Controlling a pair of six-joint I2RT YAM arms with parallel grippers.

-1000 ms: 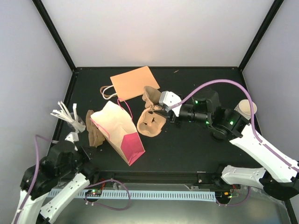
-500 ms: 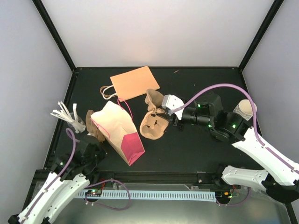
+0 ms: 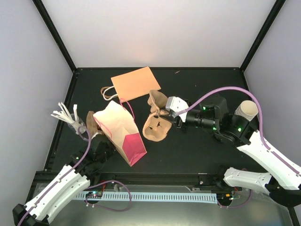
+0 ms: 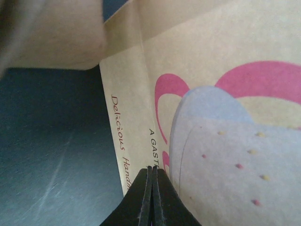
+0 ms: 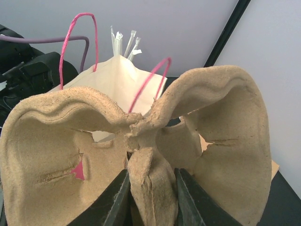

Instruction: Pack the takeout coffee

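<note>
The takeout coffee (image 3: 246, 109), a cream-white paper cup, stands at the far right behind my right arm. My right gripper (image 3: 171, 116) (image 5: 150, 197) is shut on the middle ridge of a brown pulp carrier (image 3: 156, 125) (image 5: 141, 141), holding it tilted in mid-table. A cream paper bag (image 3: 120, 132) (image 4: 225, 94) (image 5: 117, 80) with pink handles and a pink base stands upright toward the left. My left gripper (image 3: 105, 147) (image 4: 152, 170) is shut with nothing between its fingers, its tip right at the bag's printed side.
A flat tan bag (image 3: 135, 83) lies at the back. A bundle of white sticks (image 3: 66, 114) (image 5: 123, 42) sits at the left edge. A brown pulp piece (image 3: 92, 124) lies just left of the upright bag.
My left arm has swung in from the left corner up to the bag's near side, with its jaws closing fully. The right gripper has shifted slightly right with the carrier.
</note>
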